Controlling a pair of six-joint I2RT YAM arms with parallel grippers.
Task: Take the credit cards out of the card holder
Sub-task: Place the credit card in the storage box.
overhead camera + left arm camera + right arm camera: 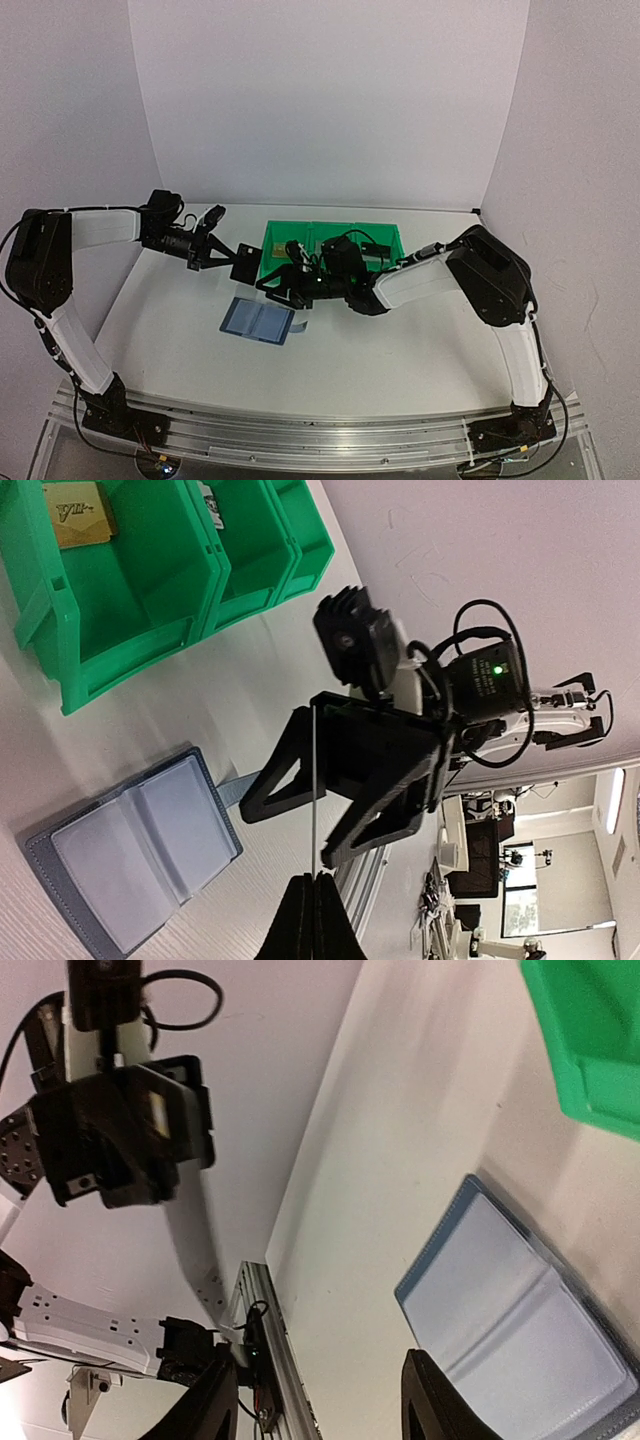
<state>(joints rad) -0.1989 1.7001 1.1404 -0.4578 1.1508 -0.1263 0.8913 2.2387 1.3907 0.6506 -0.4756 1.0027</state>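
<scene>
The blue card holder [258,320] lies open and flat on the table, its pale sleeves facing up; it also shows in the left wrist view [140,850] and the right wrist view [530,1330]. My left gripper [215,250] is shut on a black credit card [245,262] and holds it in the air left of the green bins. In the left wrist view the gripper [315,880] pinches the card, which shows edge-on as a thin line [315,780]. My right gripper [282,285] is open and empty just above the holder's far edge, its fingers spread [320,1370]. A tan-gold card [78,515] lies in the nearest bin.
A row of green plastic bins [330,240] stands behind the holder, also in the left wrist view [150,590] and the right wrist view [590,1040]. The two grippers are close together in front of the bins. White walls enclose the table.
</scene>
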